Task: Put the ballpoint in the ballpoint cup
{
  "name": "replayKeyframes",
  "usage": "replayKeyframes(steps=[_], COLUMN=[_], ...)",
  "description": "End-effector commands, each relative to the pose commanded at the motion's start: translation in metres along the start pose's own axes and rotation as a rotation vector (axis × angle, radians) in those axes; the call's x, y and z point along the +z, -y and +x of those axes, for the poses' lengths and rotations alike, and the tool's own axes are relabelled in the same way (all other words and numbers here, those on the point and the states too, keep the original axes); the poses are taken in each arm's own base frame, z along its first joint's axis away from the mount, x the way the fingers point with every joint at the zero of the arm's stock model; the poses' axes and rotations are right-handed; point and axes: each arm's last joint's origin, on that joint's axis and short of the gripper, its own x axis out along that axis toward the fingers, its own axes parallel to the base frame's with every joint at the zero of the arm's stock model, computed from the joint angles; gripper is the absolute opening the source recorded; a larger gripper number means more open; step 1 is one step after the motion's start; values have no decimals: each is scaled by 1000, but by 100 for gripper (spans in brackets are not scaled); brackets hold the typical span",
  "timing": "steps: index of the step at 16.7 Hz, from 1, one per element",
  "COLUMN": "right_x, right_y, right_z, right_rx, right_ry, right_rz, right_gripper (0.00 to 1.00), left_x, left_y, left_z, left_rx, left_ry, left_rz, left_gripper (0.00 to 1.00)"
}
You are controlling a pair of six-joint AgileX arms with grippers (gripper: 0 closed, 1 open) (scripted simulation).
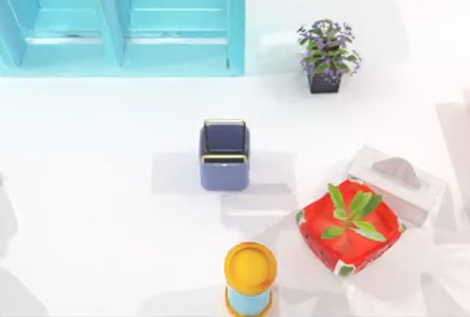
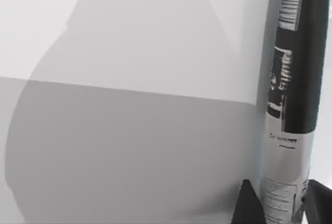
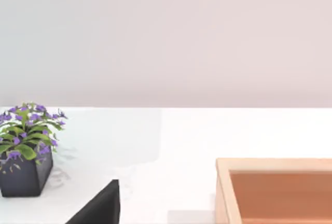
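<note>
Left gripper (image 2: 275, 203): in my left wrist view two dark fingertips (image 2: 248, 203) flank the lower end of the ballpoint (image 2: 290, 105), clamped on it from either side. The ballpoint stands nearly upright between them, black upper barrel with pale printing, pale grey band below. Behind it lies plain white table (image 2: 129, 42) crossed by broad grey shadow.

Right gripper: my right wrist view gives one dark wedge at the lower edge, so I cannot tell whether those fingers are spread or closed. That view also holds a purple-flowered plant (image 3: 26, 151) in a dark pot and the corner of a wooden box (image 3: 275, 190).

Ballpoint cup (image 1: 224, 154): square, periwinkle-blue, gold-rimmed, upright near the middle of the table (image 1: 88, 207), standing apart from everything else.

Other items, top view:
- Turquoise cabinet (image 1: 121, 20), far left corner of the table.
- Flowering plant (image 1: 328, 56), toward the far right.
- Yellow-topped light-blue cylinder (image 1: 250, 280), at the near edge, nearer than the cup.
- Red container (image 1: 350, 225) with a green plant, near right.
- White tissue box (image 1: 396, 183), just beside the red container, toward the right edge.
</note>
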Motion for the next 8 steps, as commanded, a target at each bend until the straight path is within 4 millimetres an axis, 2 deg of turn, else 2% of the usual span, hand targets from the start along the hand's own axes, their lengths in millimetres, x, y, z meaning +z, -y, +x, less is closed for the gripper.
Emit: replayKeyframes(steps=[2,4,8], right_x=[0,0,0], right_y=[0,0,0], right_z=[0,0,0], right_rx=[0,0,0], right_ry=[0,0,0], right_rz=[0,0,0], right_gripper=[100,100,100], left_x=[1,5,5], left_y=[-1,-5,-14], left_z=[-3,-17,-70], left_rx=[0,2,12], left_ry=[0,1,-9], left_rz=[-4,-11,-20], left_gripper=[0,0,0])
